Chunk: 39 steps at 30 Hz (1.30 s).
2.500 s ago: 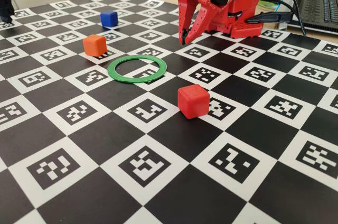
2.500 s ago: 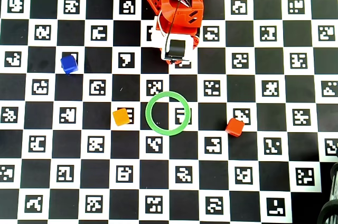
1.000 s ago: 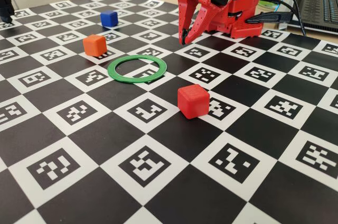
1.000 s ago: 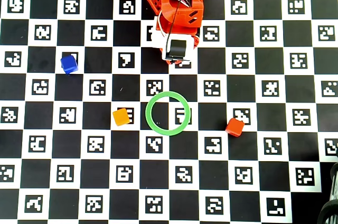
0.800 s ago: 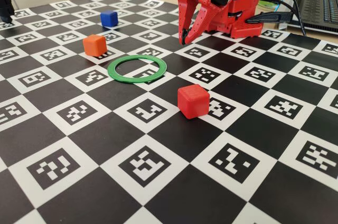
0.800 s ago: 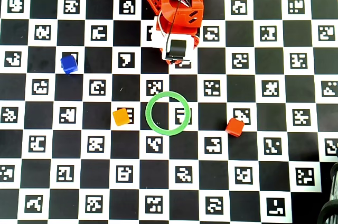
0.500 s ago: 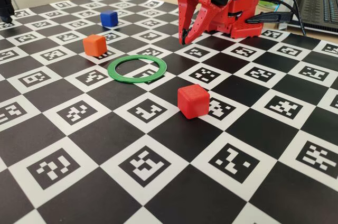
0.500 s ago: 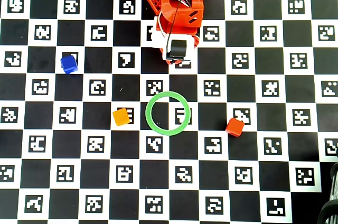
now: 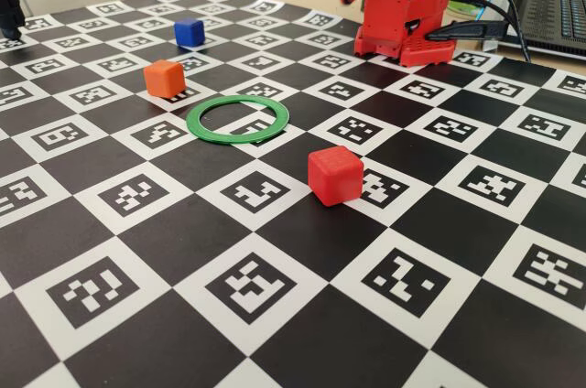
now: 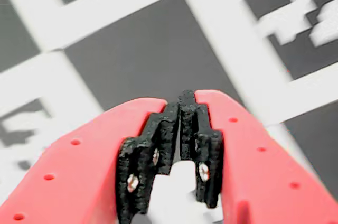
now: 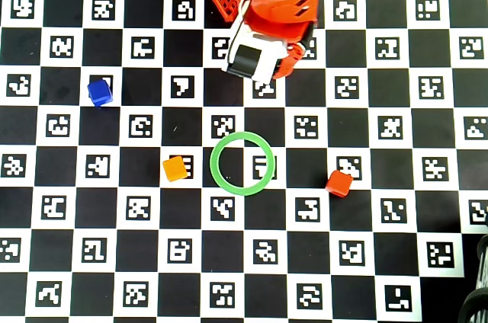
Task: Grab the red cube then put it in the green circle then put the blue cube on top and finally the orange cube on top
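Three cubes and a ring lay apart on the checkered marker board [image 11: 114, 262], none of them touching. Largest, the red arm [image 11: 274, 11] stood at the board's twelve o'clock edge in the overhead view; its gripper [image 10: 182, 109], seen in the wrist view, had its black-padded tips pressed together on nothing, above a black square. Next, the green circle [image 11: 221, 178] lay flat near the centre, nothing inside it. From the ring, the red cube [image 11: 338, 183] sat at three o'clock, the orange cube [image 11: 175, 168] just beside it at nine o'clock, and the blue cube [image 11: 99, 92] farther off at ten o'clock.
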### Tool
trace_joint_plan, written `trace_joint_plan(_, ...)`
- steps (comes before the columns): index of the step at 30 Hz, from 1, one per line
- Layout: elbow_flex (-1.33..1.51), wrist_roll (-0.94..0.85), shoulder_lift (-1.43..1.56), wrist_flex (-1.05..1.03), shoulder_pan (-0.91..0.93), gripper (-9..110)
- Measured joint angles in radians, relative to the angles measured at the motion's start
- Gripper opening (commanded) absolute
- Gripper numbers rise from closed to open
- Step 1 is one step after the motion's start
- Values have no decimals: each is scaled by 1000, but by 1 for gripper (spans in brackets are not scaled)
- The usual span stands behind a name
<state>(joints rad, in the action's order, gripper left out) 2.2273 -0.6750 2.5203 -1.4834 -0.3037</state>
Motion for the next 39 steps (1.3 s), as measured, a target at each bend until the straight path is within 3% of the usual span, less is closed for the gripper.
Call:
trace_joint_plan(11, -525, 657, -529, -133, -112, 35)
trace_joint_plan(18, -819, 959, -753, -215, -97, 40)
trace_joint_plan(27, -1186, 1083, -1146, -258, -97, 42)
trace_joint_plan(39, -1177, 1100, -1351, -172, -115, 45)
